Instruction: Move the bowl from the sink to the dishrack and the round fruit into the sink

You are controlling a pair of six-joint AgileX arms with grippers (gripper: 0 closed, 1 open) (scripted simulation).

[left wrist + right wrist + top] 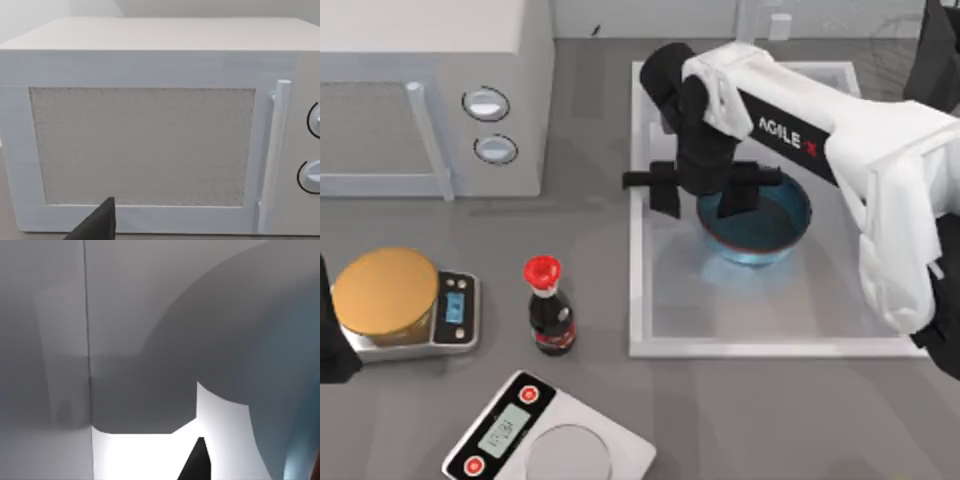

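Grey and flat, the table (pixel 590 400) carries a white microwave (pixel 430 95) at the back left, two scales and a dark bottle (pixel 550 320) in front, and the sink (pixel 638 250) on the right side. Our right arm reaches across the basin, and its hand (pixel 720 195) hangs at the left rim of the bowl (pixel 770 235), which sits inside the sink near the back. We judge this position is for taking the bowl by its rim, but we cannot tell if the fingers are spread or closed on it. Our left hand (pixel 335 345) is parked at the table's left edge, facing the microwave; its fingers we also cannot judge.
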